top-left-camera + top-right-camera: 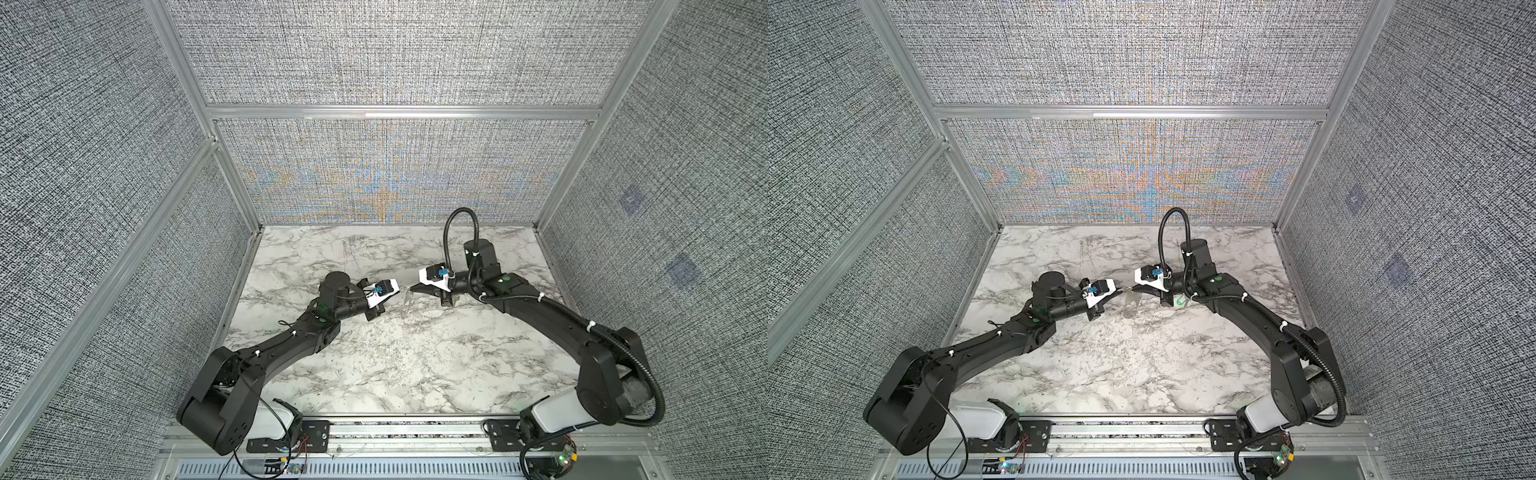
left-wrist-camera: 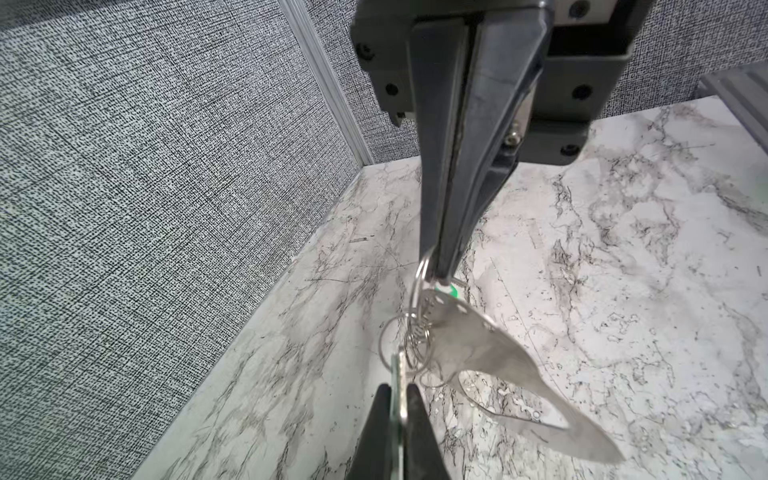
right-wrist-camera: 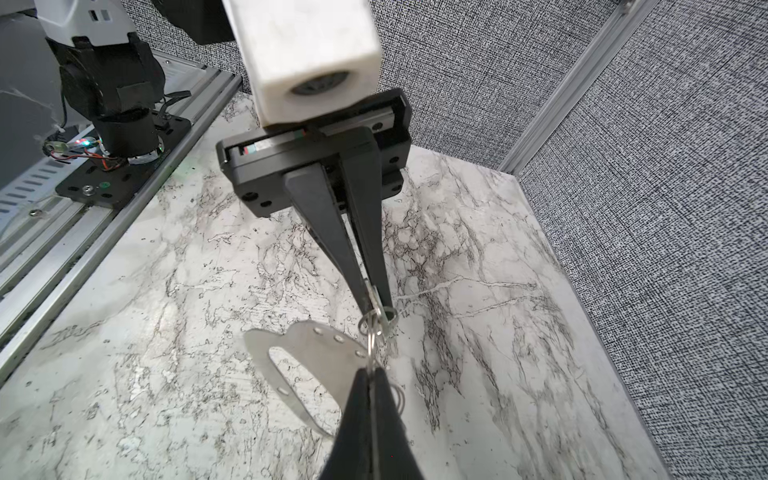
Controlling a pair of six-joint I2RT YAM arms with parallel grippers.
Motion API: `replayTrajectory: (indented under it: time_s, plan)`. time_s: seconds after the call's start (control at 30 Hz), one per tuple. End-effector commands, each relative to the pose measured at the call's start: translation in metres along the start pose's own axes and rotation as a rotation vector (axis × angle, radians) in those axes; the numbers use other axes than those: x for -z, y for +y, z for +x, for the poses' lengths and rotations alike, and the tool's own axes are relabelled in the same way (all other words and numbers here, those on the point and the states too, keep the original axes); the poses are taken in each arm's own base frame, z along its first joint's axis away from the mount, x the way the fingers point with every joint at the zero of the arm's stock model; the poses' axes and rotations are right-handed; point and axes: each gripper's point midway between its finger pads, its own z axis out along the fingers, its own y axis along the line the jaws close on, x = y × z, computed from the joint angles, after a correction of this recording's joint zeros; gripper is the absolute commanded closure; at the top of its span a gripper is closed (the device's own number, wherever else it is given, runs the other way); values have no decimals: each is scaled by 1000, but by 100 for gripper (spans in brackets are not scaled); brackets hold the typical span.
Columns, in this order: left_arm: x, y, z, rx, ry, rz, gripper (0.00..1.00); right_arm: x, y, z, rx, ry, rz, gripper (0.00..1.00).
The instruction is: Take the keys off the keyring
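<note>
You are working in a robotics lab cell, not a lived-in room: the marble-patterned table (image 1: 374, 374) is boxed in on three sides by grey woven panels (image 1: 395, 54) set in bare aluminium struts (image 1: 399, 111). Along the table's near edge runs a slotted aluminium rail (image 1: 415, 428) with two black robot arms (image 1: 282, 349) bolted to it on black plates. Loose wires and a lit circuit board (image 1: 563, 459) sit beside the right arm's base.

Marble-patterned table (image 1: 374, 374), green-tagged key (image 1: 1179, 301) lying on it
</note>
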Motion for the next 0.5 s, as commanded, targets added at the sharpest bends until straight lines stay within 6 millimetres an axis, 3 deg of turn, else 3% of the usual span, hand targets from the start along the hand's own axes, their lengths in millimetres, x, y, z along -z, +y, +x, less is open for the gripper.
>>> replayTrajectory:
  time_s: [0.0, 0.47]
  plan:
    - [2, 8, 3, -32, 39, -35, 100, 1, 3, -8, 43, -36, -17, 100]
    - [5, 8, -11, -120, 40, 20, 100, -2, 9, 5, 78, 19, -36, 100]
